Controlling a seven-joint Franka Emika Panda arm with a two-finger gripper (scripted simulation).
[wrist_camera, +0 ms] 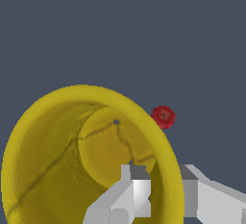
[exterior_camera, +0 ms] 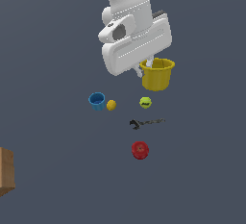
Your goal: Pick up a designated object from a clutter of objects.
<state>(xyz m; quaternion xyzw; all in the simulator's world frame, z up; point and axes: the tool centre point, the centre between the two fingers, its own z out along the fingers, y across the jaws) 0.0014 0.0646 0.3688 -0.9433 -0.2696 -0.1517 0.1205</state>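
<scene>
The yellow cup [exterior_camera: 157, 74] hangs in the air above the other items, upright, held at its rim by my gripper [exterior_camera: 147, 66]. In the wrist view the yellow cup [wrist_camera: 72, 160] fills the lower left of the frame, its open mouth facing the camera. One finger [wrist_camera: 137, 189] sits inside the cup and the other finger [wrist_camera: 192, 189] outside, pinching the wall. The gripper [wrist_camera: 166, 189] is shut on that rim.
Below lie a blue cup [exterior_camera: 97, 100], a small yellow lemon [exterior_camera: 111, 105], a green tennis ball [exterior_camera: 145, 103], a black wrench [exterior_camera: 144, 122] and a red apple [exterior_camera: 140, 150], also seen as the apple [wrist_camera: 163, 117]. A brown wooden box [exterior_camera: 6, 171] stands at the exterior view's left edge.
</scene>
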